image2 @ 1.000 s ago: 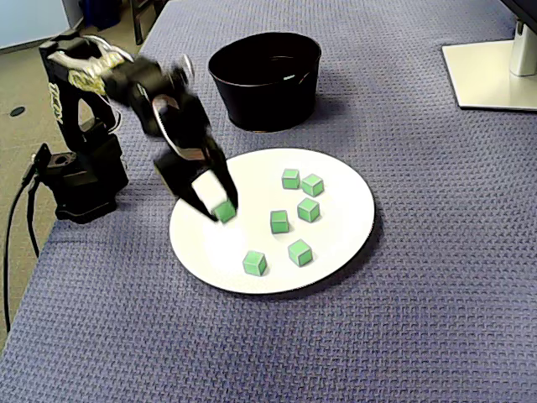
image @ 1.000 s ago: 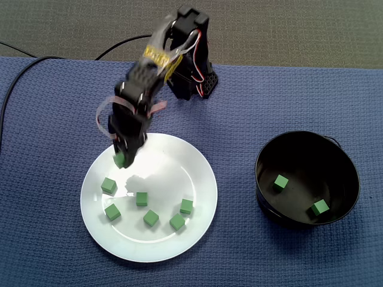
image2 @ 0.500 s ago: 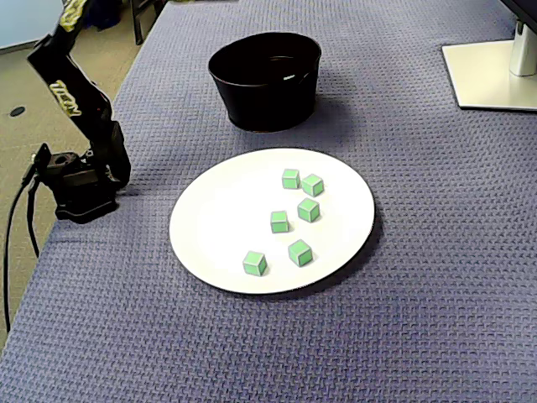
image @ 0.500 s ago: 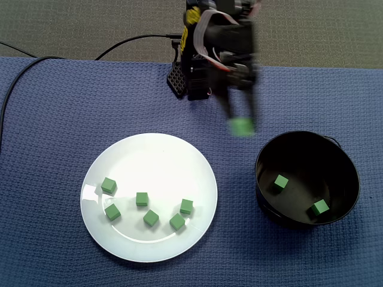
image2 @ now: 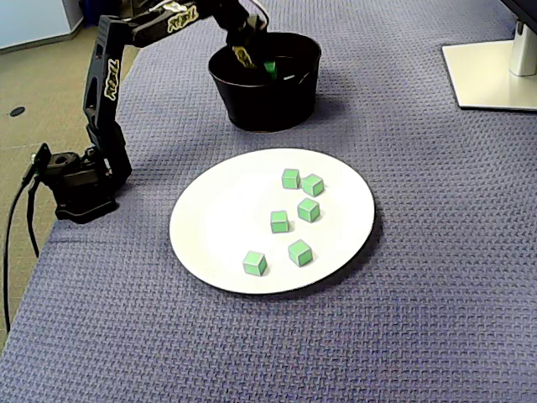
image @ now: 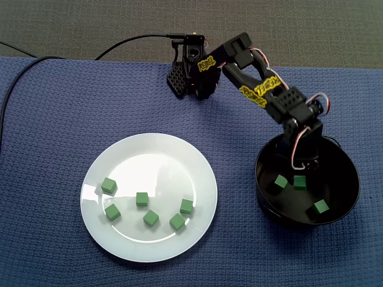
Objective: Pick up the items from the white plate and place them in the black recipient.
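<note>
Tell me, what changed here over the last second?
The gripper lifted one green cube off the white plate and carried it into the black bowl; whether it has let go is unclear. Six plate cubes and two bowl cubes stayed put.

Blue woven cloth is covering the tabletop, reaching the frame edges in both fixed views. Grey-green carpet is showing beyond its far edge. In a fixed view, a pale beige floor is running along the left side. A flat white base, possibly a monitor stand, is sitting on the cloth at upper right. Soft, even light is falling; shadows are lying faint.
</note>
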`<state>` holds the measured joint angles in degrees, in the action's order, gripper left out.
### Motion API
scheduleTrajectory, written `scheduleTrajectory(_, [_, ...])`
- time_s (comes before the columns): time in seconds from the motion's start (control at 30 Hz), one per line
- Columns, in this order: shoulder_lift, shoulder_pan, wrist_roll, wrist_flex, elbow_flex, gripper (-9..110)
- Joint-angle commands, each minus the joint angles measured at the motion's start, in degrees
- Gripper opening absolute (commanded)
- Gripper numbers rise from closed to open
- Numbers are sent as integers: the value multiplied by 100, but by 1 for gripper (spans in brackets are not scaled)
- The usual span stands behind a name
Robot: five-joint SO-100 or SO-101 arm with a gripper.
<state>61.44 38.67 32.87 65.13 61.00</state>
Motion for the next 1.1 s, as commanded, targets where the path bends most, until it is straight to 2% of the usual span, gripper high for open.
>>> scheduleTrajectory(0.0, [387,70,255,176,53,35])
scheduleTrajectory(0.03, [580,9,431,413,-18,40])
scheduleTrajectory(0.17, [1696,-554,1459,1327,-264,43])
scheduleTrajectory(0.37, [2760,-2399,3955,2408,-747,46])
scheduleTrajectory(0.5, [2909,-3551,5115,2610,-202,46])
scheduleTrajectory(0.6, [2769,-4131,5449,2030,457,42])
scheduleTrajectory(0.8, [2479,-4641,5405,-18,2215,48])
scheduleTrajectory(1.07, [2092,-4658,4359,-2162,3841,46])
